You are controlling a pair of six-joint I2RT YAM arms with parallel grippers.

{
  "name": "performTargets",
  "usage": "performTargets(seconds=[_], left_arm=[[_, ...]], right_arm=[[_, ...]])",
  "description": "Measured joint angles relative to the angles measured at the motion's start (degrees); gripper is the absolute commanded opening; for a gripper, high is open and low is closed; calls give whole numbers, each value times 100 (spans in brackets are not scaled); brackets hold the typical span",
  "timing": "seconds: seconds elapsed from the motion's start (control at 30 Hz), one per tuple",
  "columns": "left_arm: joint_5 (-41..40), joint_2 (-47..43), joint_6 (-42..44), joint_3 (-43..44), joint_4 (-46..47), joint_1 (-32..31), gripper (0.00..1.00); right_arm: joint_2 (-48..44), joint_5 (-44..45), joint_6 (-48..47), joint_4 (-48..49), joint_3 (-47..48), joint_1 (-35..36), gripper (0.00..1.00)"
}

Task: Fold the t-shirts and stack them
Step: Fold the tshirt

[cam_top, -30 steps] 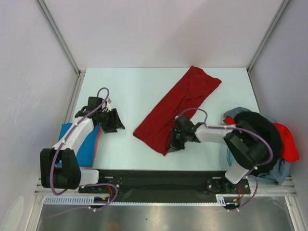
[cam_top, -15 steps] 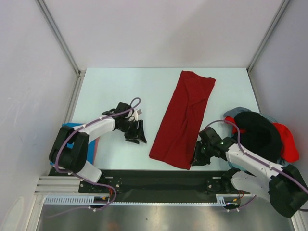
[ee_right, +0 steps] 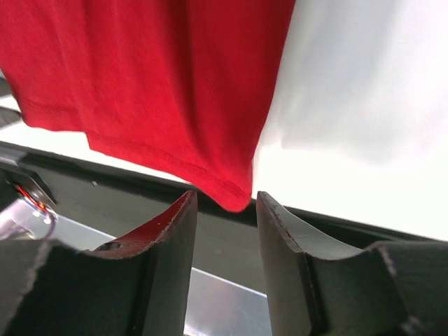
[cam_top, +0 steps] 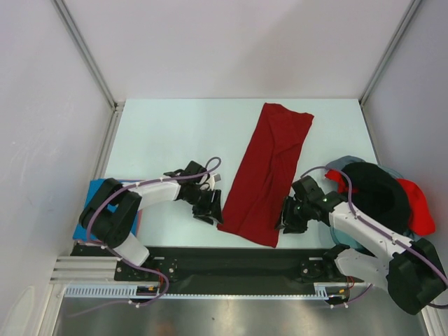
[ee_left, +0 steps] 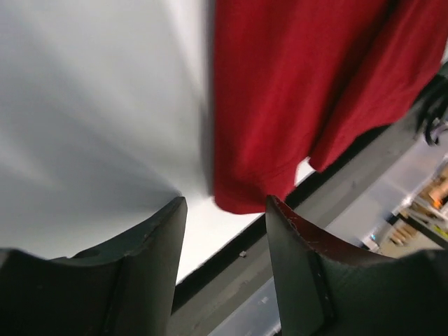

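A dark red t-shirt (cam_top: 269, 168) lies folded into a long strip, running from the far middle of the table toward the near edge. My left gripper (cam_top: 212, 210) stands open beside its near left corner, nothing between the fingers (ee_left: 157, 259). In the left wrist view the red cloth (ee_left: 280, 105) lies just ahead of them. My right gripper (cam_top: 285, 222) is open at the near right corner. That corner (ee_right: 234, 196) hangs loose at the tips of its fingers (ee_right: 175, 238). A bright blue t-shirt (cam_top: 89, 199) lies folded at the near left, partly under the left arm.
A heap of t-shirts sits at the right edge: black (cam_top: 374, 189) on top, brighter red (cam_top: 418, 206) and pale grey-blue (cam_top: 343, 162) beneath. The black rail (cam_top: 231, 262) runs along the near edge of the white table (cam_top: 168, 133). Frame posts stand at both far corners.
The right gripper dragged the red shirt's near end rightward, straightening the strip, then opened and let go of the corner. The left arm swung right, up to the shirt's near left corner.
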Motion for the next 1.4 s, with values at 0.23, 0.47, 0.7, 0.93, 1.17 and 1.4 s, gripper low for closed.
performTargets(seconds=[0.23,0.47,0.7,0.93,1.17,1.4], left_arm=[[170,343,-164,116,140,-103,37],[291,597,-229,105,267,-109,0],[192,238,-317,-280,586,-214,0],[68,37,-304,-409,533,-315,0],[-39,-48,-164,-146,-7,-361,51],[-356,-437,-155,-107,-354,-365,53]], right_arm=[[160,-7,-149,98,37,-614,56],[686,-83,-291,378,129,-1375,56],[2151,-96,-688,647,1368,-1998,56],[3836,24,-763,1239,3152,-2721,57],[5405,313,-852,1523,5145,-3080,61],[6708,514,-918,1591,6679,-3296,61]])
